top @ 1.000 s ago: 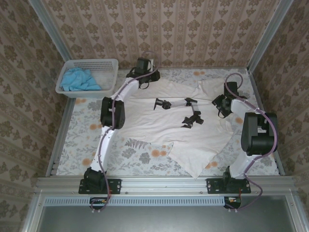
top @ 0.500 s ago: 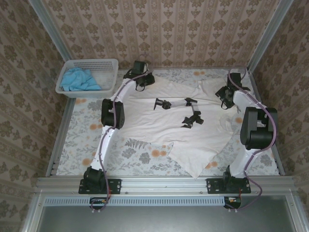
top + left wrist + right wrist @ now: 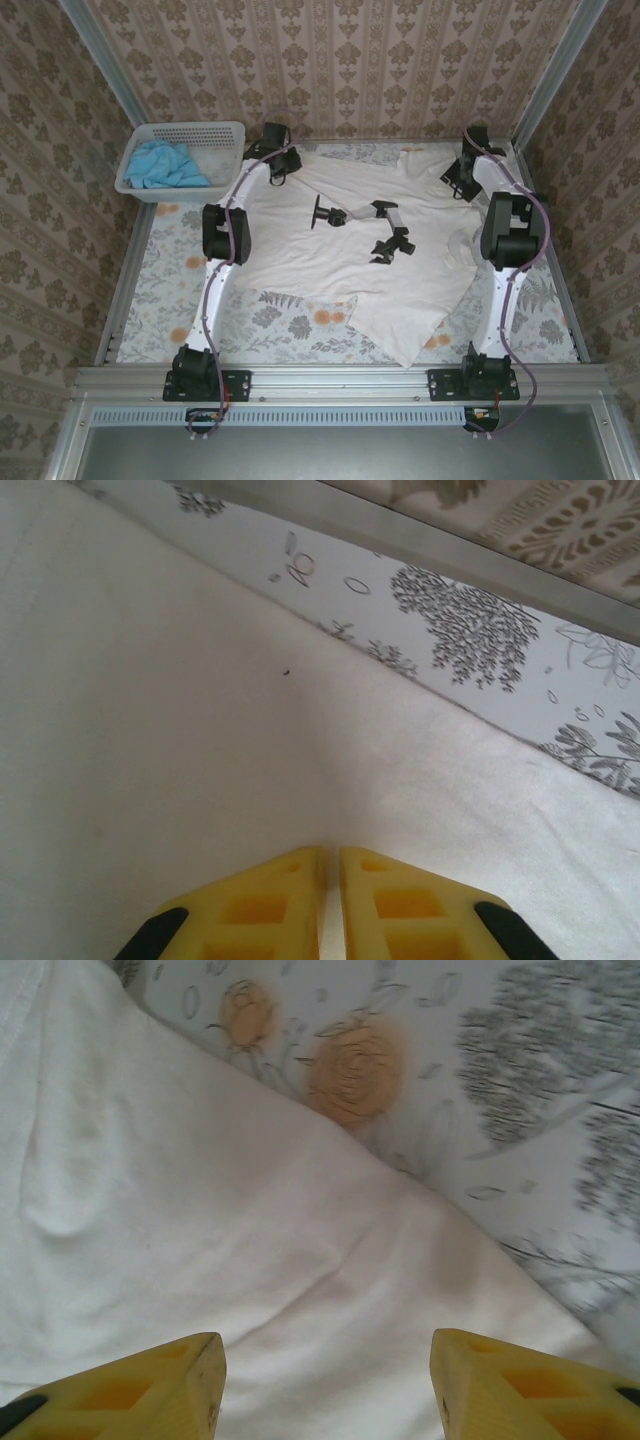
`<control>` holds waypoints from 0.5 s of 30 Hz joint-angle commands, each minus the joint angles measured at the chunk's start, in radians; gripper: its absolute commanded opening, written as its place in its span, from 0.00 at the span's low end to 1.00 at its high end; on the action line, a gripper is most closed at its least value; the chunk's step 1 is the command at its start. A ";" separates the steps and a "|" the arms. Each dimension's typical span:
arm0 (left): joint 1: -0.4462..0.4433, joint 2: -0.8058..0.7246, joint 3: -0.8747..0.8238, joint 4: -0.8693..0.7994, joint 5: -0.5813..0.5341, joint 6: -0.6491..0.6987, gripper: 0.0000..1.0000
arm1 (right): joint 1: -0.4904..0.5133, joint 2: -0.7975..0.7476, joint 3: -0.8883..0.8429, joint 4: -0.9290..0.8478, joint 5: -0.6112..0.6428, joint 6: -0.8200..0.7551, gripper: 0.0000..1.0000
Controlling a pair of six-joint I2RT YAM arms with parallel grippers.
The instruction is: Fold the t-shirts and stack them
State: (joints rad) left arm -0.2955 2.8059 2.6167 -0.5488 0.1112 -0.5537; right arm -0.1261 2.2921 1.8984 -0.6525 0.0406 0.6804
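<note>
Left gripper point(image 3: 330, 858) pinched narrow on cream-white t-shirt point(image 3: 300, 255), right gripper point(image 3: 326, 1348) spread wide over its edge

You've got the cream shirt point(image 3: 300, 255) spread mostly flat mid-table point(image 3: 170, 280), collar toward the right edge. Its near side is wrinkled, with one corner reaching toward the near edge. The blue shirt point(image 3: 160, 165) sits crumpled in the basket point(image 3: 190, 127) at the far-left corner.
</note>
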 commanded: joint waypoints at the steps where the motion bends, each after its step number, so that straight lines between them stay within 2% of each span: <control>1: 0.036 -0.006 0.011 -0.075 -0.093 0.003 0.14 | 0.023 0.087 0.123 -0.134 -0.030 -0.028 0.58; 9: 0.055 0.003 0.053 -0.064 -0.142 0.032 0.18 | 0.046 0.271 0.419 -0.256 -0.059 -0.019 0.58; 12: 0.054 -0.011 0.067 -0.052 -0.089 0.047 0.25 | 0.045 0.332 0.555 -0.341 -0.040 -0.029 0.60; 15: 0.036 -0.059 0.065 -0.057 -0.065 0.071 0.39 | 0.042 0.330 0.654 -0.403 -0.031 -0.048 0.64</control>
State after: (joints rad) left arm -0.2535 2.8059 2.6534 -0.5755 0.0292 -0.5171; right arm -0.0803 2.6183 2.4634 -0.9264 0.0002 0.6567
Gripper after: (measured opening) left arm 0.353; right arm 0.630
